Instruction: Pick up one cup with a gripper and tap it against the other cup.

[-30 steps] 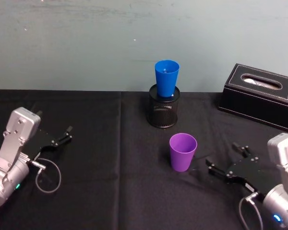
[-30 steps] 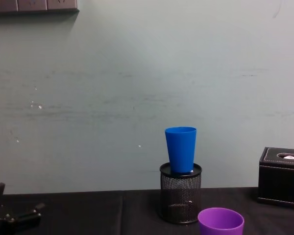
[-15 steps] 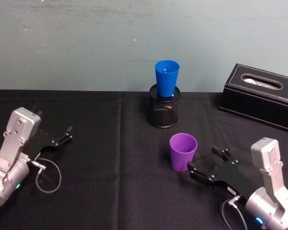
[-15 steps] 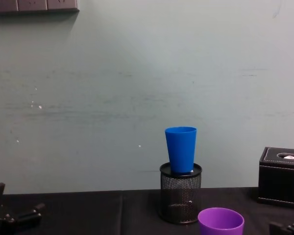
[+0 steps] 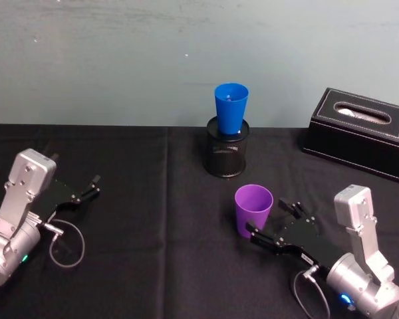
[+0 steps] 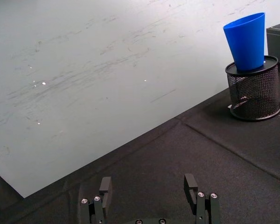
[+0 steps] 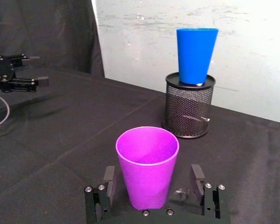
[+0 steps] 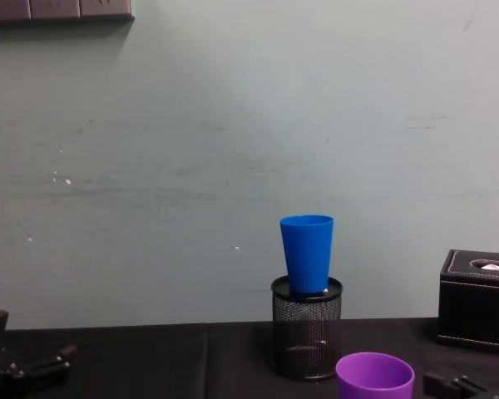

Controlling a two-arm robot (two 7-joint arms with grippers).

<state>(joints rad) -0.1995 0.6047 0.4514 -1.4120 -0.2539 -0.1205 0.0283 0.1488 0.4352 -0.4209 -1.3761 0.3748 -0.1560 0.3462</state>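
Nothing is lifted yet: the purple tapered plastic tumbler point(image 5: 253, 211) stands at lower centre of the head view, with the right gripper point(image 5: 267, 219) spread open around its base. The left gripper point(image 5: 93, 186) idles released at lower left. Grasping, lifting and tapping the tall blue plastic tumbler point(image 5: 231, 108), upper centre, are left. The right wrist view shows gaps at the 2 jaws, which the head view hides.

Purple cup point(image 5: 253, 211) seen in smooth plastic, blue cup point(image 5: 230, 108) in the same, pen holder point(image 5: 226, 157) made of wire mesh, black cloth point(image 5: 146, 219) laid matt underneath.
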